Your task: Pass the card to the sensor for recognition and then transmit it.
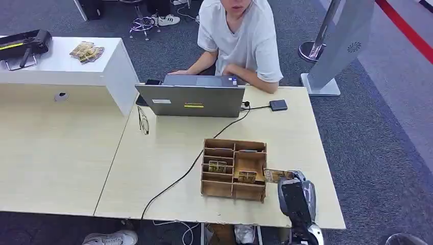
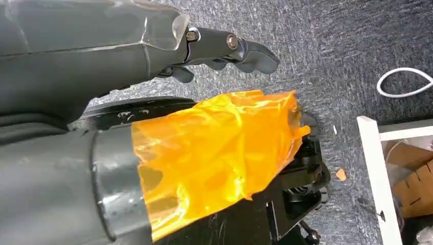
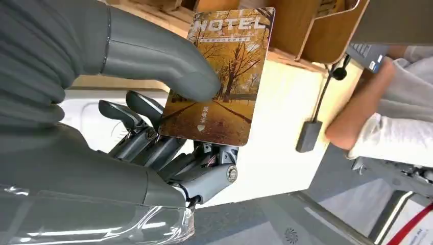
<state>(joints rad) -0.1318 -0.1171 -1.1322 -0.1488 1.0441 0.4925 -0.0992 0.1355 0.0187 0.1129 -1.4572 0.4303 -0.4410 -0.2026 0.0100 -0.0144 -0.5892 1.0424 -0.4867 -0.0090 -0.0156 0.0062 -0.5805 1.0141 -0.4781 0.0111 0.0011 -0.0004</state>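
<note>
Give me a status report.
Right hand pinches brown hotel card beside wooden slotted box. Left hand hangs over carpet. Small black sensor unobstructed.

- The left hand (image 2: 224, 51) hangs over grey carpet (image 2: 327, 46), its dark fingers (image 2: 255, 53) extended, with nothing in them.
- A crinkled piece of orange film (image 2: 214, 153) is wrapped around a grey cylinder (image 2: 61, 189).
- A white cable loop (image 2: 406, 81) lies on the carpet.
- Beside a white frame (image 2: 378, 173) are brown cardboard boxes (image 2: 413, 178).
</note>
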